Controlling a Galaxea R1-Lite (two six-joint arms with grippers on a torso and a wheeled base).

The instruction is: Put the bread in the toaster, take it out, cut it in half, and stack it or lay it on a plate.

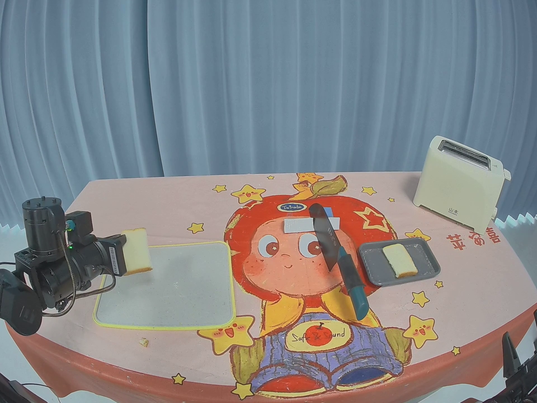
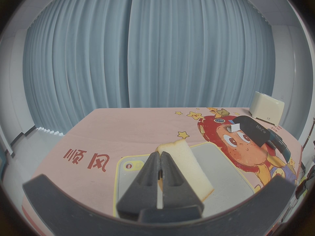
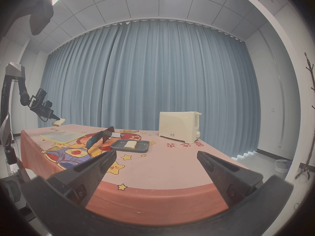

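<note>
Pinching the bread (image 1: pixel 138 251), the left hand (image 1: pixel 123 254) is hovering at the bench's (image 1: pixel 168 208) left edge. The right hand (image 3: pixel 156 156) is gaping wide.

Pink cartoon-print table (image 1: pixel 140 202), carrying a cutting board (image 1: pixel 168 286) at left, knife (image 1: pixel 338 257) mid-table, grey tray (image 1: pixel 373 264) just beside, toaster (image 1: pixel 458 183) far right, perhaps a crumb (image 1: pixel 144 342) near the front edge.
</note>
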